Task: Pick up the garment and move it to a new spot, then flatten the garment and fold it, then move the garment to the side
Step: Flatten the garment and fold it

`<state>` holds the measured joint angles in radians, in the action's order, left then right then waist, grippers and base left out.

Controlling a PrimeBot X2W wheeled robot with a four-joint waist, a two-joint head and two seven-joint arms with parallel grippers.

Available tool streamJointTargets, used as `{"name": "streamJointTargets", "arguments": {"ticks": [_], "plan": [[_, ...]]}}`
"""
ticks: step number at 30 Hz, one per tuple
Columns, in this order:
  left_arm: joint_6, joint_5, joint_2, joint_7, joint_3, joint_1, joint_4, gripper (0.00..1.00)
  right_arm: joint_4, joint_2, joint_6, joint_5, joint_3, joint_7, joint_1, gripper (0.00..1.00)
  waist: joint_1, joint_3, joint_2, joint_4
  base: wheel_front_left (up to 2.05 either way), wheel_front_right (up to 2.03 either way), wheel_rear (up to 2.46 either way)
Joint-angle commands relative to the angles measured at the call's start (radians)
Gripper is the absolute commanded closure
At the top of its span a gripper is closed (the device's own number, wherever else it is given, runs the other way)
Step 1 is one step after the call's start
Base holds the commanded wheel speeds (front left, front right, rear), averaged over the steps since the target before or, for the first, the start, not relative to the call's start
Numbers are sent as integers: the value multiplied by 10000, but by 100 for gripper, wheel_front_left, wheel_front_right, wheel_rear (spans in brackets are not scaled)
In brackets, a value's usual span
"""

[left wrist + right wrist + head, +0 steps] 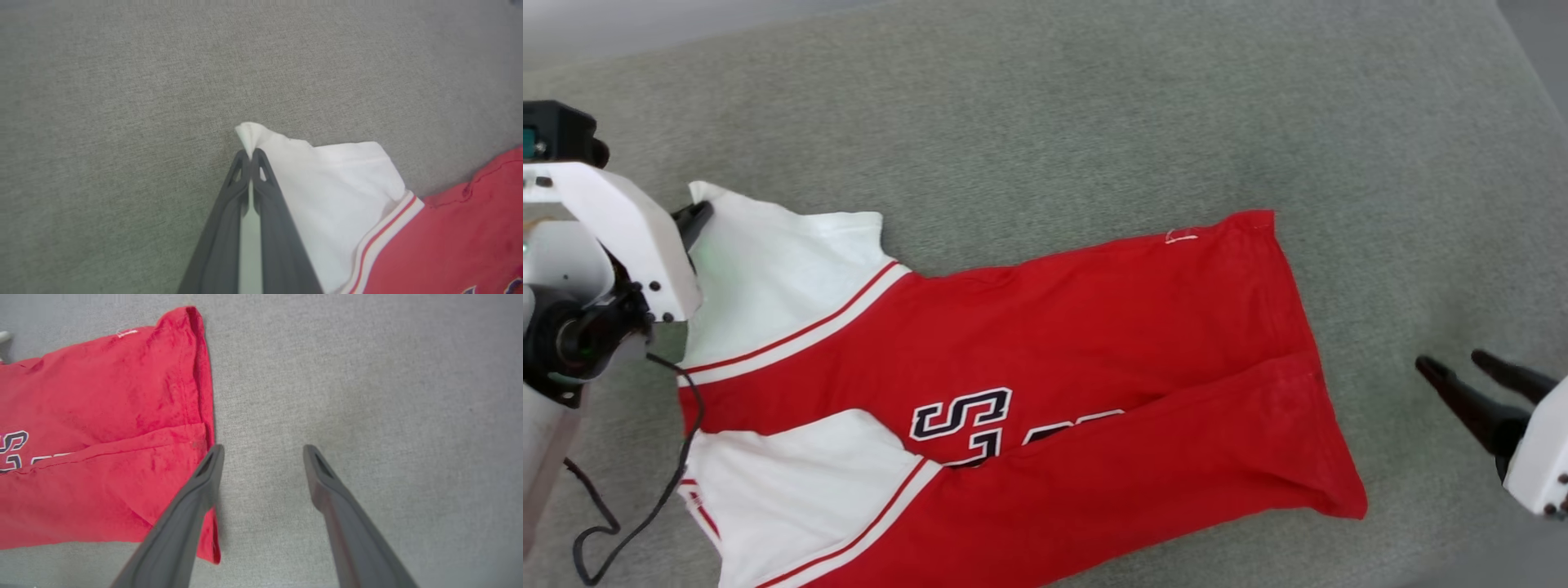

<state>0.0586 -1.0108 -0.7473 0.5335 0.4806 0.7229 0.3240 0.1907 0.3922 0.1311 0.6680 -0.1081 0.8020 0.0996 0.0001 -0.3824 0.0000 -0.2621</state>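
The garment (pixel 1094 327) lies stretched across the grey fabric surface (pixel 1094 106), with its shoulders towards the robot's left and its hem (pixel 200 375) towards the right. Most of it is flat. The nearer long side is folded over lengthwise, and that flap covers the lower part of the dark lettering (pixel 964 412) on the chest. Both white sleeves sit at the left end, one on the far side and one on the near side, each edged by striped trim where it meets the red. A small white mark (pixel 1181 238) shows on the far edge, close to the hem.

The left gripper (pixel 250 153) is down at the far sleeve (pixel 327 175). Its jaws are clenched on the outer corner of that sleeve, and a small peak of white cloth pokes out past the tips. The rest of the sleeve lies on the surface beside the fingers. A black cable (pixel 645 490) loops down from that wrist, past the left edge of the shirt.

The right gripper (pixel 1450 359) is over bare surface beyond the hem, apart from the cloth, with its jaws spread wide and holding nothing. In its wrist view one finger (pixel 196 498) crosses in front of the hem's near corner; I cannot tell whether it touches.
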Motion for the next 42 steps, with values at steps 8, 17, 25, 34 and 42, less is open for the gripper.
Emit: {"name": "streamJointTargets", "arguments": {"ticks": [8,17,25,34,42], "plan": [[-281,-65,406,-212,195,136,-742,100,-1147,230,-6,-366,817,456,1929,0,-1,277,0,933,0,0,0],[-257,-18,589,-252,293,245,-1316,100,-4373,279,-6,-369,2336,-182,4241,0,-1,64,0,1480,0,0,0],[-294,36,651,-193,421,330,-1384,100,-6828,224,-6,-86,4034,-1229,5815,0,-1,-96,0,1753,0,0,0],[-387,-9,779,-314,469,280,-1318,100,-8192,479,7,970,6253,-2012,6435,100,-1,-86,0,1973,0,0,0],[-612,-127,834,-459,632,-266,-1219,100,-8517,1261,-11,1921,6801,-3071,6298,100,-1,790,0,2184,0,0,0]]}}
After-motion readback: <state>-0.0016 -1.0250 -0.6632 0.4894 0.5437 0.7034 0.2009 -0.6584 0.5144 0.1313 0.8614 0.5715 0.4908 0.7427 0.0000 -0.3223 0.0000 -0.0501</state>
